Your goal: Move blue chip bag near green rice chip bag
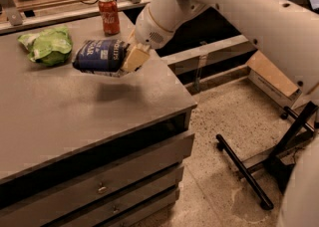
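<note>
The blue chip bag (99,56) is dark navy with white lettering and hangs on its side a little above the grey table (65,116), casting a shadow below. My gripper (130,57) is shut on the bag's right end, its tan fingers (134,59) pinching it. The green rice chip bag (50,46) lies crumpled at the table's far left, just left of the blue bag with a small gap between them.
A red soda can (109,15) stands at the table's back edge, behind the blue bag. The table's right edge is under my arm. Drawers are below the tabletop. A black stand (249,171) and a cardboard box (271,79) sit on the floor to the right.
</note>
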Controlling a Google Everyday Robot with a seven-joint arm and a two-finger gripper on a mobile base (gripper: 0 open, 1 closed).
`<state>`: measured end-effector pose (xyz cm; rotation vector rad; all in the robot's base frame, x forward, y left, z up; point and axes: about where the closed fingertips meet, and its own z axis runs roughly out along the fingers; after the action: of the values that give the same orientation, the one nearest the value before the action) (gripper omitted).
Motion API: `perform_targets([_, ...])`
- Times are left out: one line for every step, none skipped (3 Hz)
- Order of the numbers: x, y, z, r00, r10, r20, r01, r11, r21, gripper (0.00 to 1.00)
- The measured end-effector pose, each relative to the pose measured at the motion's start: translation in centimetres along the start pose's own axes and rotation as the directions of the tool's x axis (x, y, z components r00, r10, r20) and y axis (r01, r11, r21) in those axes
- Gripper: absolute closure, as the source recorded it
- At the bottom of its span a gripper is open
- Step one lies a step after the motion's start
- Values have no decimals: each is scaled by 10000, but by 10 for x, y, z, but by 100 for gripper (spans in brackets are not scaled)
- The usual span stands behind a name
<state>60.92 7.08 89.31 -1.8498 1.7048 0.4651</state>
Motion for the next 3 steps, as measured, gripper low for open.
perform_targets([-6,-31,16,9982,-480,-357,504,9962,705,100])
perform_targets([-12,-46,26,9909,-1070,-816,1157,9871,1108,100])
perform_targets([-14,-59,35,9833,-1204,-1364,1384,9816,1315,83])
